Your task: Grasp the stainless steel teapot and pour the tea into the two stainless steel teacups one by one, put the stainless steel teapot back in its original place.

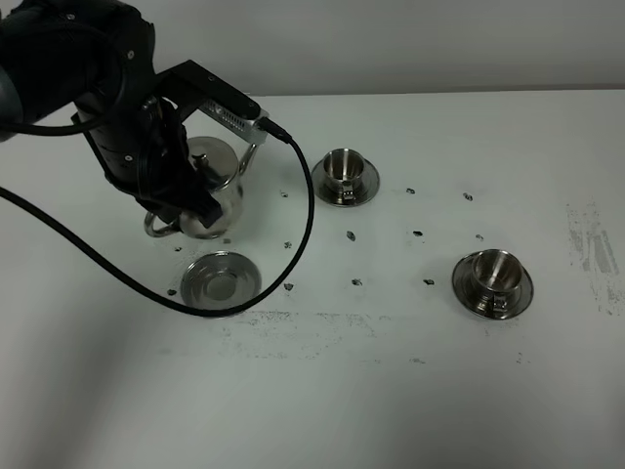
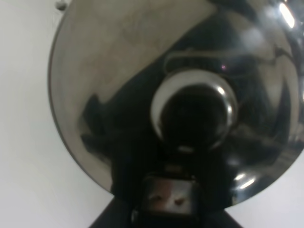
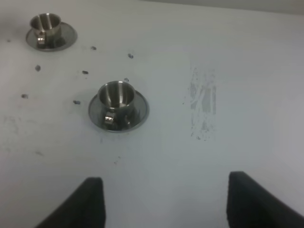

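Note:
The stainless steel teapot (image 1: 217, 181) is just behind its round ringed tray (image 1: 222, 280), not on it, with its spout toward the far cup. I cannot tell whether it touches the table. My left gripper (image 1: 181, 210) sits over its handle side, shut on the handle. The left wrist view is filled by the teapot lid (image 2: 118, 71) and its knob (image 2: 192, 111), with the left gripper (image 2: 166, 202) dark at the edge. One teacup (image 1: 344, 174) stands on a saucer right of the teapot, the other teacup (image 1: 493, 278) at front right. My right gripper (image 3: 166, 204) hangs open above bare table, well short of the teacups (image 3: 115, 97) (image 3: 45, 23).
The left arm's black cable (image 1: 293, 244) loops over the table around the tray. Small dark specks (image 1: 418, 234) dot the white table (image 1: 391, 391) between the cups, and a scuffed patch (image 1: 591, 249) marks its right side.

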Controlling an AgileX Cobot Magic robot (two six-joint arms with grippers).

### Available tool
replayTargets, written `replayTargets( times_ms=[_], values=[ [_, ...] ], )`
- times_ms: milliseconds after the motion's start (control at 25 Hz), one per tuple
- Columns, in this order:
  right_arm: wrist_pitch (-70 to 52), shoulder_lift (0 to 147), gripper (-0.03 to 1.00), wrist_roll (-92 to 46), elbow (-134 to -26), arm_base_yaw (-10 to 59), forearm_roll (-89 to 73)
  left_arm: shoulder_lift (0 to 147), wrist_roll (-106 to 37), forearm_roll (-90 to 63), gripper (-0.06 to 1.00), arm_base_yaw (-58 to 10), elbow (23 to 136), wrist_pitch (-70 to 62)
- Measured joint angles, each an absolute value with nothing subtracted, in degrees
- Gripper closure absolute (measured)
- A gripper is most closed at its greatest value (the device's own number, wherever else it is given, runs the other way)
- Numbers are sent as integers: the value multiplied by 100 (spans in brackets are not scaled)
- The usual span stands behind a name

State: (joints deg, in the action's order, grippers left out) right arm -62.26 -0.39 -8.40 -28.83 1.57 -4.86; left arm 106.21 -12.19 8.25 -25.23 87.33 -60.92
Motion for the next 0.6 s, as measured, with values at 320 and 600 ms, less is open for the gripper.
replayTargets(
  times_ms=[320,600],
  values=[
    [-6226,-39,41,-840,-2883,157,-486,11258,-2256,814,76,-2356,9828,-6785],
    [-6226,-39,41,-840,-2883,157,-486,12156,-2931,791,76,-2349,11210,-6796]
  ],
)
